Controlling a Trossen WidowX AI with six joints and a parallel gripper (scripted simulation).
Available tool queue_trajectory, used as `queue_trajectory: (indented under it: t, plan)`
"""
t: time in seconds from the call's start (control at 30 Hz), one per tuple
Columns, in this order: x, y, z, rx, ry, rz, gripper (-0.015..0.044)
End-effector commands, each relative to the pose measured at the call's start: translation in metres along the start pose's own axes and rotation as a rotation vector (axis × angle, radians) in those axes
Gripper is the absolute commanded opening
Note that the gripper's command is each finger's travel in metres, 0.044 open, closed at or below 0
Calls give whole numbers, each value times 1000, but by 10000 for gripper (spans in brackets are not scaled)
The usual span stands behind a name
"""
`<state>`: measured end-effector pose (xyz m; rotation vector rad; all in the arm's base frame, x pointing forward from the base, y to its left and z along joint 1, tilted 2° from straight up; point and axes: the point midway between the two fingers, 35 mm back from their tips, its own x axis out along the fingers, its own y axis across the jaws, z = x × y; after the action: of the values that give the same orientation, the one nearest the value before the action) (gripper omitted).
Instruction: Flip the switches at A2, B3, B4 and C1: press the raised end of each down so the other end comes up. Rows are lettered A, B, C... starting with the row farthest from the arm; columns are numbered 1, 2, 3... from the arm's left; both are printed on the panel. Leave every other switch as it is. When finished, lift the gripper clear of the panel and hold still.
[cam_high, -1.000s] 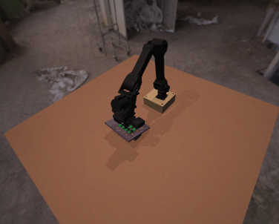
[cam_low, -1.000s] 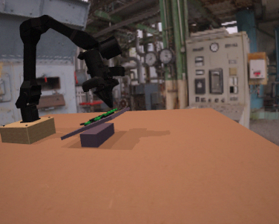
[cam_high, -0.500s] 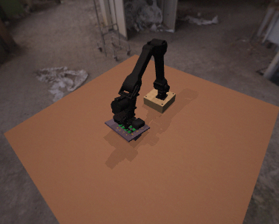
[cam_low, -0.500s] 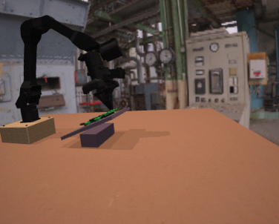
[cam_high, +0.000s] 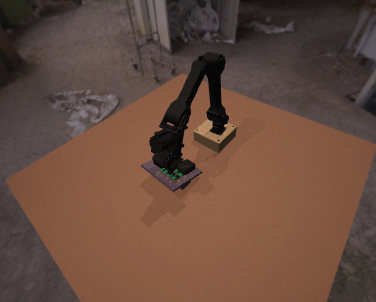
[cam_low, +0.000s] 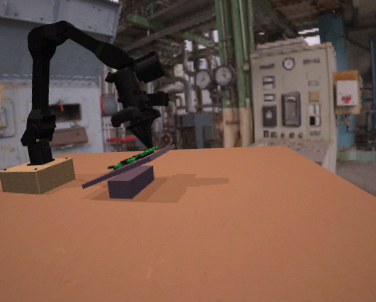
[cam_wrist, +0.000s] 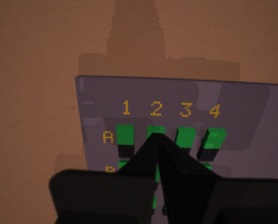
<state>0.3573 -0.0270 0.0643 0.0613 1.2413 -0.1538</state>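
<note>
Switches, small and green with black parts (cam_high: 175, 173) (cam_low: 135, 159) (cam_wrist: 186, 137), sit in rows on a purple board (cam_high: 148, 165) (cam_low: 95, 183) (cam_wrist: 175, 90), and the robot's hand (cam_high: 173, 167) (cam_low: 149, 145) (cam_wrist: 156, 138) is right over them. The hand's two fingers are pressed together with nothing between them. In the close view, the tips cover the lower part of the switch at A2. Whether they touch it, I cannot tell. The switches at A1, A3 and A4 show beside the fingers, with green at the end near the yellow numbers and black at the other end. The hand hides most of the lower rows.

The board leans, with its low side toward the arm and its high side away from it. Under it is a purple block (cam_low: 131, 183). Past the hand, the black arm (cam_high: 186, 95) (cam_low: 95, 46) bends up and over, then goes down to a pale wooden box (cam_high: 206, 141) (cam_low: 56, 175). The box stands nearer the bench's far corner in the top view. The board is between that corner and the left corner of the orange-brown bench (cam_high: 240, 215) (cam_low: 215, 240) (cam_wrist: 35, 100), in from the edge.
</note>
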Motion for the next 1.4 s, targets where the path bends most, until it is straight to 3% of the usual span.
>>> queue_trajectory:
  t: [0.0, 1.27, 1.37]
  plan:
    - [1, 1, 0, -5, 2, 6, 0]
    - [6, 1, 0, -5, 2, 6, 0]
    - [-18, 0, 1, -1, -9, 2, 0]
